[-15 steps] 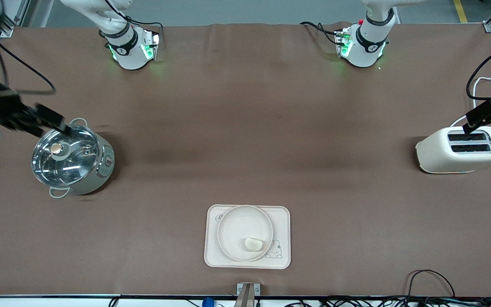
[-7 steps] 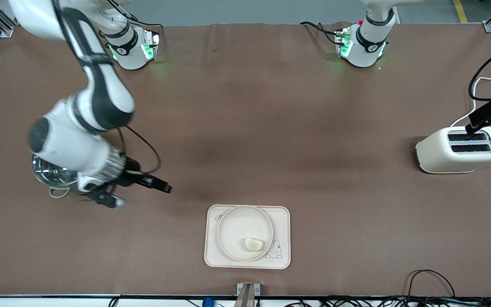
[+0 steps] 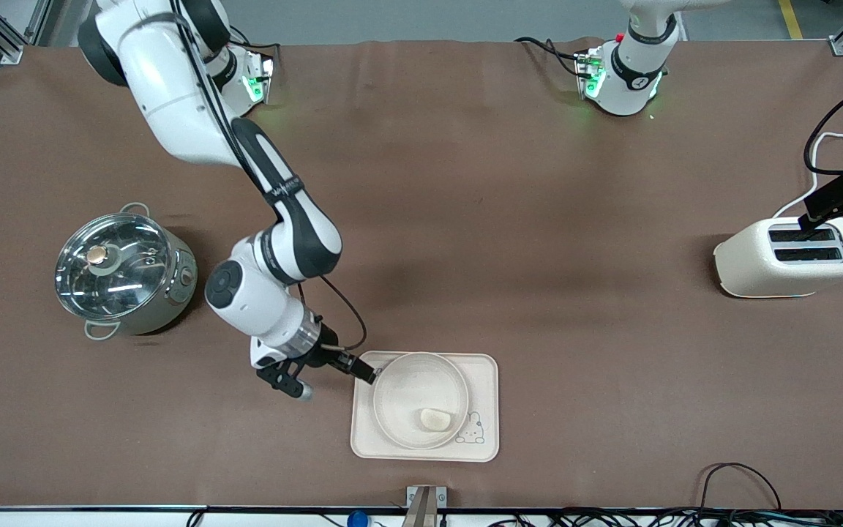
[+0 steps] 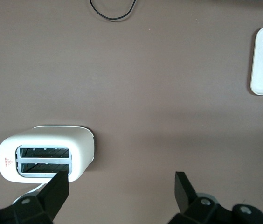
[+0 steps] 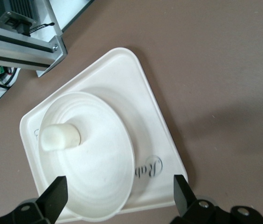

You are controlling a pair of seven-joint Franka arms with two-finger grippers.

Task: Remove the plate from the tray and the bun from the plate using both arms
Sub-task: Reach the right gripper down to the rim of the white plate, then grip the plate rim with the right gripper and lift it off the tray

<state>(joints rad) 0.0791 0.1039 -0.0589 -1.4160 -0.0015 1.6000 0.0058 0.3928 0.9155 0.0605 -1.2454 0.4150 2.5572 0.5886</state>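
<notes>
The right hand (image 3: 370,376) has swung across from the pot (image 3: 123,272) at its end of the tabletop (image 3: 465,219) and is now closing in on the tray (image 3: 425,406), at the corner that lies toward the right arm and farther from the front camera. Its fingers stand wide apart and grip nothing. In the right wrist view the hand (image 5: 117,198) straddles the rim of the plate (image 5: 94,158) and the "Rabbit" script beside it, so the fingers look lined up on the plate's edge, though they do not touch it yet.

The plate (image 3: 420,400) lies flat on the tray, unmoved. The bun (image 3: 435,419) rests in the plate, toward the side nearer the front camera. Neither removal has begun.

The left hand (image 3: 824,212) waits over the toaster (image 3: 791,256) at the left arm's end, well apart from the tray, fingers spread and empty; it has not shifted over the past second.

By my reading, the approach is still under way and the next step is a pinch on the plate rim. A shallow rim gives little to bite, and a tilt on lifting could roll the bun off.
</notes>
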